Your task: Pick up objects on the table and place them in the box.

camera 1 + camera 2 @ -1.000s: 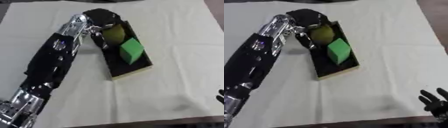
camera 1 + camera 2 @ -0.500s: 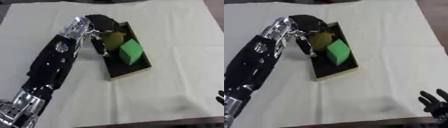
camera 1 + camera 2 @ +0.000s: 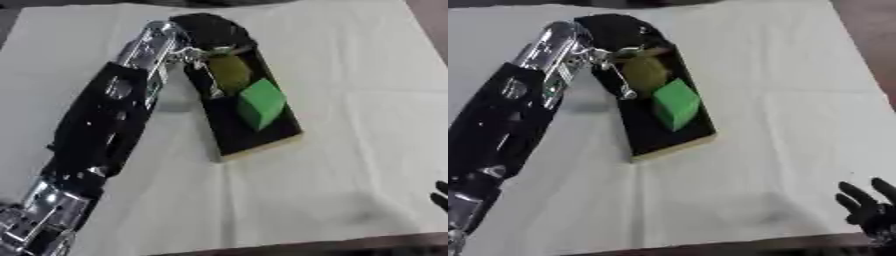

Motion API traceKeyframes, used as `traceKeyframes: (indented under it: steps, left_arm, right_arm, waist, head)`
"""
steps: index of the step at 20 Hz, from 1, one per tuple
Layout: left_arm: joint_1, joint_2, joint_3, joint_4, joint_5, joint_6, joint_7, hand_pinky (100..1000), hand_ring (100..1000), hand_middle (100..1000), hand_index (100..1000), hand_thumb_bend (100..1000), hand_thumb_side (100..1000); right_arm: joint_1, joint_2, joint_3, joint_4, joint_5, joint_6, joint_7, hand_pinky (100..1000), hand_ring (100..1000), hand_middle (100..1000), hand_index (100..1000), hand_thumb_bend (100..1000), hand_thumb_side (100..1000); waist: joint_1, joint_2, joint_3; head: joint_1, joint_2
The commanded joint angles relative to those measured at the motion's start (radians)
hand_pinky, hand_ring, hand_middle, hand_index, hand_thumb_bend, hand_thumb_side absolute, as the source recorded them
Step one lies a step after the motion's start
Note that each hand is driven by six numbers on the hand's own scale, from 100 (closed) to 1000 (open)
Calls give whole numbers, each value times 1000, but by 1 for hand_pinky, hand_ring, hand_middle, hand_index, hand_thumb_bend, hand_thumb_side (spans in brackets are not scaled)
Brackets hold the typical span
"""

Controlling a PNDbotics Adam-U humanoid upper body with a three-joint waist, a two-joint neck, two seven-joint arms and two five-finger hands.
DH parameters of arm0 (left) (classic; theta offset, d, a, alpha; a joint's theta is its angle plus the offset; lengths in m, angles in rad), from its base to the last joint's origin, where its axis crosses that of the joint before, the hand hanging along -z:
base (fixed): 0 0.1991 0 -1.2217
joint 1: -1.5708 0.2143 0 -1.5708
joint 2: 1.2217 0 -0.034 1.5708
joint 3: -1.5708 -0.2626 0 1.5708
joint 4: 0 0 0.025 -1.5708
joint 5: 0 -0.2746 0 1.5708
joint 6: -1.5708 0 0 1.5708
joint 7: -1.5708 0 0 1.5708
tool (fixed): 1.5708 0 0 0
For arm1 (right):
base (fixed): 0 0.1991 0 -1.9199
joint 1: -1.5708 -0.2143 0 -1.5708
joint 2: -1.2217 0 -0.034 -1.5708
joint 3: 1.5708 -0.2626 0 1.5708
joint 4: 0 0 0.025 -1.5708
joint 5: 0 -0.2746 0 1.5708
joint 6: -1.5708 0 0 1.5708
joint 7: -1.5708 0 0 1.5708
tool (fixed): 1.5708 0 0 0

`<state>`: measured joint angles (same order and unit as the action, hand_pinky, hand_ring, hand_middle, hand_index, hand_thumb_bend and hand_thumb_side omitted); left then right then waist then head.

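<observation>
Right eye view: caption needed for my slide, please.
Left hand over the olive-green fruit beside a green block in the box.

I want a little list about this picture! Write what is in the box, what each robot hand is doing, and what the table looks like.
box: black tray with a pale rim, lying askew on the cloth
in the box: green block and a yellow-green round fruit, side by side
left hand: left hand at the box's far end, over the fruit; it is not gripping
right hand: right hand idle at the lower right corner, fingers up and open
table: covered by a white cloth
</observation>
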<state>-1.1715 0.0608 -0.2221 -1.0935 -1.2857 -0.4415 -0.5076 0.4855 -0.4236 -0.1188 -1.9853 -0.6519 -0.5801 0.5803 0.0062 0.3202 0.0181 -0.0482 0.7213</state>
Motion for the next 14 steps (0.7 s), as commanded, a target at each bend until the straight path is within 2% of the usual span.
traceKeyframes:
  steps: [1,4,5,6,8,9,11,14]
  left_arm:
    - [-27,27,12,-68,44,16,-10,930,957,885,987,470,237]
    - [-28,48,8,-116,81,16,-36,924,952,878,980,458,166]
    - [-27,57,6,-136,99,15,-47,917,943,871,970,385,100]
    - [-26,68,6,-160,124,16,-58,915,941,867,967,403,100]
    - [-21,92,7,-212,188,26,-84,912,935,862,957,301,100]
    - [-17,105,9,-237,229,33,-101,909,930,857,950,207,100]
    - [-7,136,15,-292,316,58,-128,900,917,842,936,100,109]
    - [19,188,40,-412,441,125,-84,879,882,802,914,100,170]
  right_arm:
    - [10,-5,-5,-15,10,-327,327,1000,1000,606,1000,100,470]
    - [12,-2,-6,-15,10,-327,327,1000,1000,607,1000,100,470]
    - [12,-1,-6,-15,9,-327,327,1000,1000,607,1000,100,480]
    - [12,0,-7,-15,7,-327,327,1000,1000,607,1000,100,470]
    - [13,1,-9,-15,0,-327,327,1000,1000,607,1000,100,470]
    - [13,1,-9,-15,-4,-327,327,1000,1000,607,1000,100,470]
    - [12,2,-9,-15,-13,-327,327,1000,1000,608,1000,100,470]
    - [8,6,-10,-15,-31,-327,327,1000,1000,610,1000,100,470]
  waist:
    - [-4,-21,0]
    - [-4,-22,3]
    - [-4,-22,5]
    - [-4,-22,7]
    - [-5,-24,12]
    - [-6,-25,14]
    - [-8,-26,18]
    - [-12,-27,24]
  head:
    - [-6,2]
    - [-12,3]
    - [-16,4]
    - [-22,5]
    - [-32,8]
    - [-37,8]
    - [-47,9]
    - [-56,6]
